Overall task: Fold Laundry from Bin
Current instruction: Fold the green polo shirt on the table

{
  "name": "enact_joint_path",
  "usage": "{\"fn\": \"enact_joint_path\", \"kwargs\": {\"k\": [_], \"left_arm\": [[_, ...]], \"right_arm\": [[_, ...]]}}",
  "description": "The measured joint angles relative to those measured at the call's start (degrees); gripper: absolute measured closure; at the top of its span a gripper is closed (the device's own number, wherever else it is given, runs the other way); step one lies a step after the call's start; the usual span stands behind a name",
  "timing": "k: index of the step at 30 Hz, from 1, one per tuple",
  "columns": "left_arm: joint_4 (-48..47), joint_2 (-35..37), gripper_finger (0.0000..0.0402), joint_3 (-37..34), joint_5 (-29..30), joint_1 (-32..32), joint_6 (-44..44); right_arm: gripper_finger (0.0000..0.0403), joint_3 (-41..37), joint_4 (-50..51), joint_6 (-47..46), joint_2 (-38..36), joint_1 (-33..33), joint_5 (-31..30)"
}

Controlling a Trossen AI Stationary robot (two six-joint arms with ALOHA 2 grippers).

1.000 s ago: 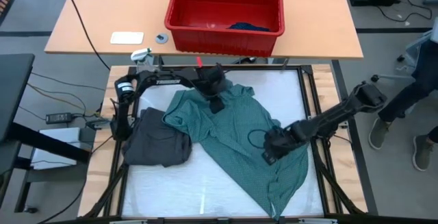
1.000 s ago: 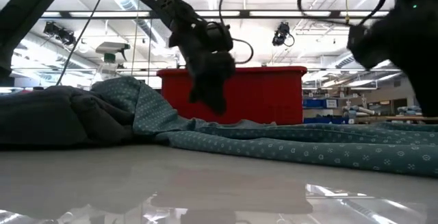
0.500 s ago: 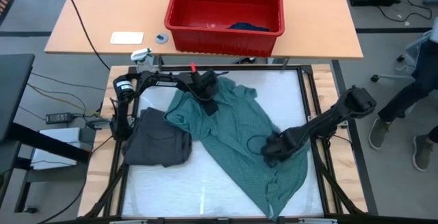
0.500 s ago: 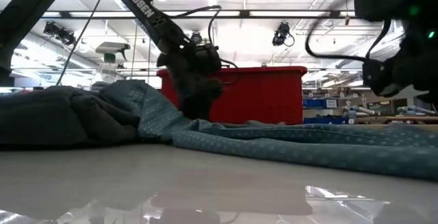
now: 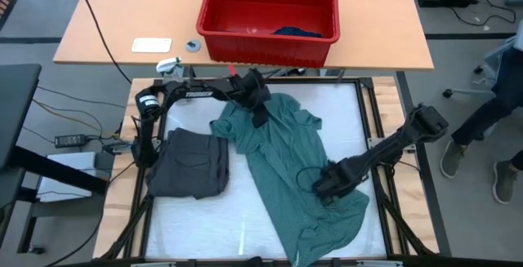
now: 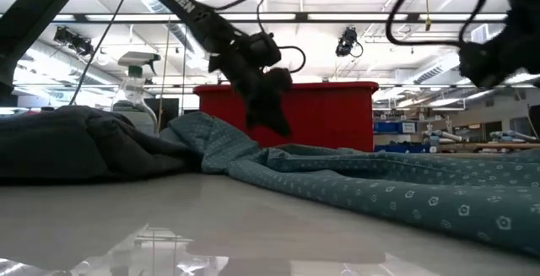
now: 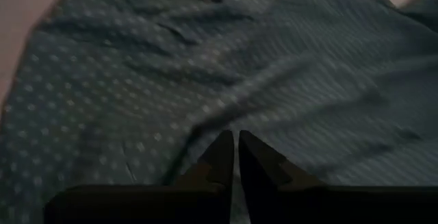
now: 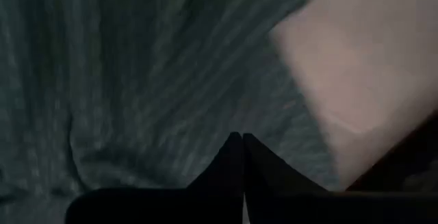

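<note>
Two claws [image 5: 258, 118] [image 5: 325, 192] – one teal shirt [image 5: 286, 157], pinched or not.

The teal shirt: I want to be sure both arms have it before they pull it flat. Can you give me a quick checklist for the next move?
1. Left gripper shut at the teal shirt's far end: ok.
2. Right gripper shut on the shirt's lower part: ok.
3. Cloth truly pinched by each: cannot tell.
4. Shirt lying flat: not ok, bunched and wrinkled.
5. Grey garment apart from the shirt: not ok, they touch in the high view.
6. Bin beyond the mat, out of the way: ok.
</note>
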State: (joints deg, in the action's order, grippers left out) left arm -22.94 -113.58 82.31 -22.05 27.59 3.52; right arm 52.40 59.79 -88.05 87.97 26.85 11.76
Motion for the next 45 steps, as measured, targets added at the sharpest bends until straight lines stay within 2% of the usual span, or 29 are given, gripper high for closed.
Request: {"fn": "enact_joint_path", "kwargs": {"k": [3, 6, 10, 13, 18, 23, 27, 31, 33, 37, 38, 42, 45], "left_arm": [[-7.5, 0.0, 0.0374, 3.22, -1.21, -0.61, 0.61], [-11.46, 0.0, 0.0374, 3.9, -1.6, -2.02, -0.82], [-10.88, 0.0, 0.0375, 0.76, -7.44, -3.92, -11.5], [-10.08, 0.71, 0.0375, -2.45, -7.08, -6.21, -17.48], [-9.3, 3.16, 0.0375, -4.4, 0.59, -11.57, -22.47], [-7.95, 3.03, 0.0375, -4.44, 4.43, -16.25, -26.28], [-8.23, 2.89, 0.0375, -4.45, 4.44, -19.47, -28.27], [-9.16, 2.89, 0.0375, -4.45, 4.44, -22.18, -28.47], [-10.09, 2.86, 0.0375, -4.45, 4.42, -23.3, -28.8], [-11.57, 3.83, 0.0375, -4.54, 4.42, -24.54, -31.25], [-11.41, 4.76, 0.0375, -4.54, 4.46, -24.61, -31.73], [-11.98, 9.16, 0.0375, -4.4, 8.13, -23.41, -32.4], [-13.21, 12.14, 0.0375, -4.4, 12.62, -20.45, -31.99]], "right_arm": [[0.0399, 0.02, 3.01, 3.33, -3.1, -3.47, -5.87], [0.0399, -0.1, 2.57, 10.53, -4.61, -9.13, -11.42], [0.0399, -1.25, -2.07, 24.8, -4.62, -19.77, -17.17], [0.0399, -2.31, -11.29, 35.03, -4.62, -28.71, -20.53], [0.04, -2.84, -26.85, 48.84, -3.72, -43.07, -21.96], [0.04, -2.93, -28.37, 58.83, 2.61, -53.45, -17.81], [0.0401, -2.64, -23.29, 65.33, 7.28, -57.42, -17.01], [0.0401, -2.59, -10.98, 67.93, 8.13, -58.31, -17.62], [0.0401, -2.91, -5.21, 68.33, 6.82, -57.74, -14.54], [0.04, -3.08, 1.5, 70.52, 2.02, -56.02, -1.77], [0.04, -3.03, 2.25, 70.88, 0.45, -55.74, -0.88], [0.04, -1.1, -0.8, 69.87, -5.09, -55.26, -7.37], [0.04, -0.4, -9.8, 69.9, -6.79, -56.54, -12.1]]}}
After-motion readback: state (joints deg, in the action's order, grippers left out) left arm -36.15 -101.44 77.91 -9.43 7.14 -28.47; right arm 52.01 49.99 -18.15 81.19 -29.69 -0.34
